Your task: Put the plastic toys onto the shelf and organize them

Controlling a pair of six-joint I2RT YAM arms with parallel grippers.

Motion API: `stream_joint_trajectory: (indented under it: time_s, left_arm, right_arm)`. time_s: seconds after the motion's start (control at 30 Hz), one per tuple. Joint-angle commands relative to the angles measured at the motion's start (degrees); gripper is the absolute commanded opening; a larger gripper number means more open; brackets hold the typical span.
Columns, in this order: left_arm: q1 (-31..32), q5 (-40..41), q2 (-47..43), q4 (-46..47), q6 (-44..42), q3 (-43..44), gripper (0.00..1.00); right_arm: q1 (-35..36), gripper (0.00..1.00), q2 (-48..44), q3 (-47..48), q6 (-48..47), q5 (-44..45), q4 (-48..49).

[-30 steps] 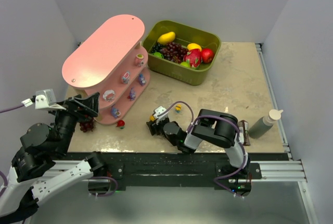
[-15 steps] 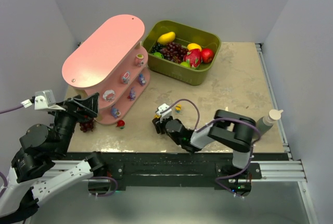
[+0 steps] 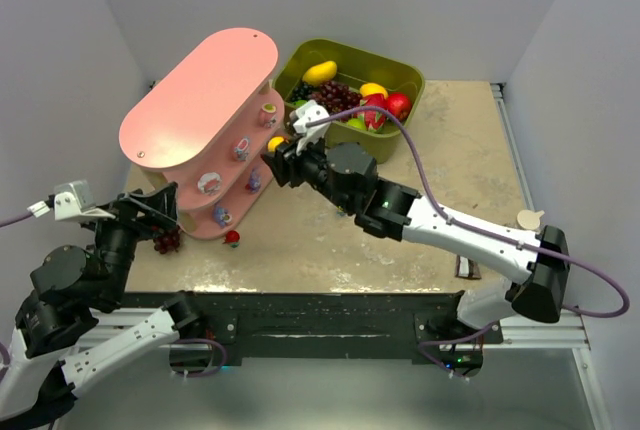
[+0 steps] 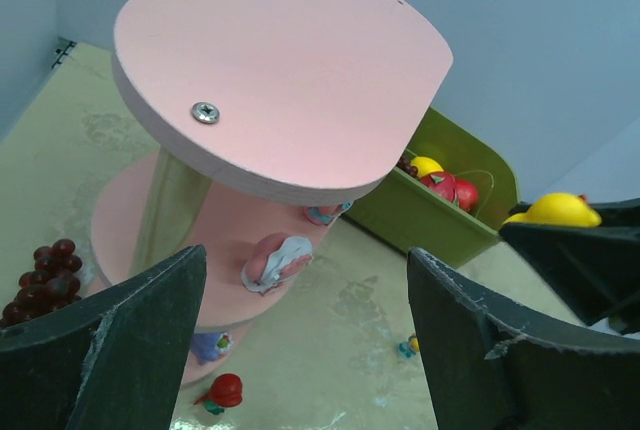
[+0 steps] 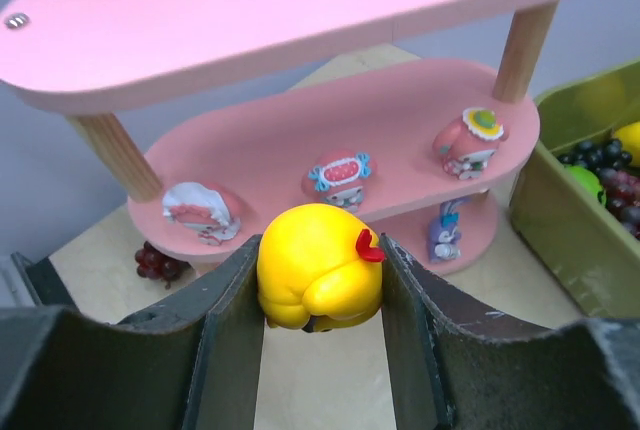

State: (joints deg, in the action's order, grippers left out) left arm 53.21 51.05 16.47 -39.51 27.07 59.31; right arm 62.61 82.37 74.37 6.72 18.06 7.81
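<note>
Right claw (image 3: 283, 157): clenched on a yellow chick figurine (image 5: 318, 268), which is pinched between both fingers and held in the air just in front of the shelf, at about middle-tier height.
Left claw (image 3: 160, 208): released and holding nothing; it hovers by the near-left end of the shelf, above the grape bunch (image 3: 166, 242).
Shelf (image 3: 200, 100): a pink three-tier stand, upright at the far left of the table. Its top board is bare.
Middle tier: three middle-tier figurines (image 5: 340, 178) sit spaced along the front edge.
Bottom tier: three bottom-tier figurines (image 3: 253, 182) show from above; the right wrist view shows only one of them.
On the table: a red figurine (image 3: 232, 239) lies just near of the shelf's base. A tiny yellow-and-blue figurine (image 4: 408, 347) lies further right and is visible from the left wrist and the top.
Not part of the job: the olive bin (image 3: 395, 140) of fruit, to the right of the shelf.
Done, as I judge it: six toys are shelved and a seventh is on its way in.
Left to do: set the chick into a free gap, probably on the middle tier, then fetch the two toys on the table.
Stage: well past halfway.
</note>
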Motion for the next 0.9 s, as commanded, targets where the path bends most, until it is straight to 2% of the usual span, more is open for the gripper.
stream_joint_trajectory:
  time_s: [0.0,0.37,0.67,0.87]
  left_arm:
    - [-0.04,3.79,0.23,-2.67,1.49,1.07,0.85]
    - [-0.12,1.87,-0.65,-3.74,2.55,-1.47,0.85]
    - [-0.04,0.89,-0.91,-6.02,6.24,-3.94,0.85]
    - [-0.04,4.94,-1.00,-11.29,9.84,-2.97,0.85]
  right_arm:
    - [-0.82,0.13,0.16,9.54,-2.76,-5.93,-12.29]
    - [-1.17,0.16,7.71,23.97,-15.06,-9.09,-14.05]
    - [-3.28,0.17,18.79,36.98,-16.57,-11.91,-15.37]
    - [-4.87,0.17,23.01,41.65,-15.95,-13.14,-14.76]
